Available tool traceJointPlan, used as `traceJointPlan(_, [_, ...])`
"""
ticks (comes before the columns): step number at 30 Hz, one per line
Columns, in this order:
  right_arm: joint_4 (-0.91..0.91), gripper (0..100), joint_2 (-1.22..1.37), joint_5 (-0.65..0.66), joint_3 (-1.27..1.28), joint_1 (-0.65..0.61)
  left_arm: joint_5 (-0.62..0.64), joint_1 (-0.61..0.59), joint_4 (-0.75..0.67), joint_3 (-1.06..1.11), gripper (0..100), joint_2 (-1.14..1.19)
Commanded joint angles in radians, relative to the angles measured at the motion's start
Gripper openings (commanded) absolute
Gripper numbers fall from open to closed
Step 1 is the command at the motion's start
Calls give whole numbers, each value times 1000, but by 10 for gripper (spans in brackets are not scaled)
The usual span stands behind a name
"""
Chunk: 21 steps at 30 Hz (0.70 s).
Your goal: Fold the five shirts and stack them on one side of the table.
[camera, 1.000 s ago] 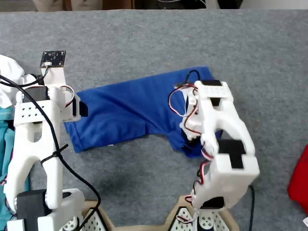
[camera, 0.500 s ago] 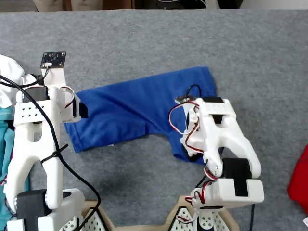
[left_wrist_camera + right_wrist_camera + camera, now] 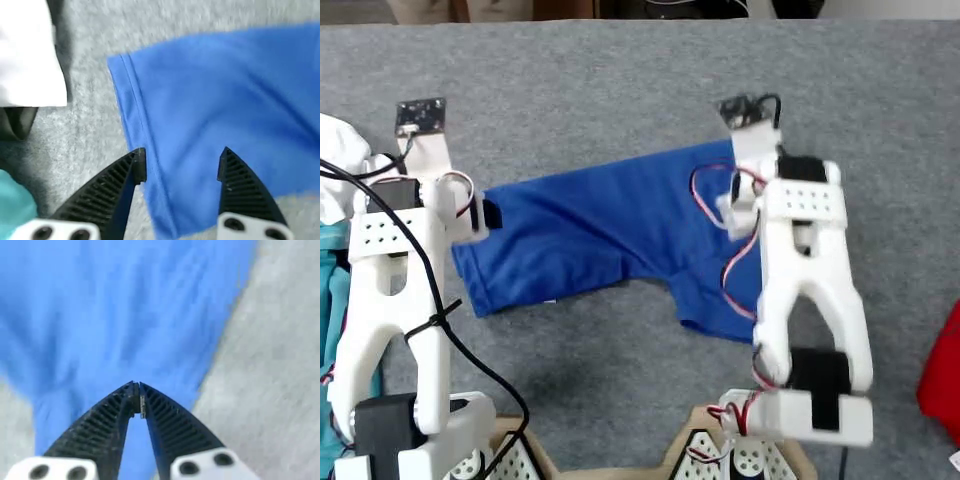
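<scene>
The blue shirt point(image 3: 590, 230) lies spread flat at the centre of the grey worktop point(image 3: 620, 90), its long axis running across it. The left arm's fingers point(image 3: 110, 187) are spread wide apart and hold nothing; they straddle the shirt's hemmed left edge. The right arm's fingers point(image 3: 105, 425) are closed tip to tip above the shirt's right portion, with no fabric visibly between them. A white cloth point(image 3: 340, 160) and a teal cloth point(image 3: 330, 280) lie at the worktop's left edge; a red cloth point(image 3: 945, 370) lies at the right edge.

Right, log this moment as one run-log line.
left gripper: open, over blue shirt hem | right gripper: shut, over its other end
</scene>
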Motion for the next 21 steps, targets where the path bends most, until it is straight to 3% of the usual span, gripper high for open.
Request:
traceJointPlan(1, [-43, 75, 140, 5, -216, 13, 46, -3, -44, -49, 243, -2])
traceJointPlan(6, [40, 161, 430, -40, -572, 19, 43, -3, -38, -48, 243, -2])
traceJointPlan(21, [330, 115, 1237, -38, -1699, 12, 44, -2, -37, -48, 243, -2])
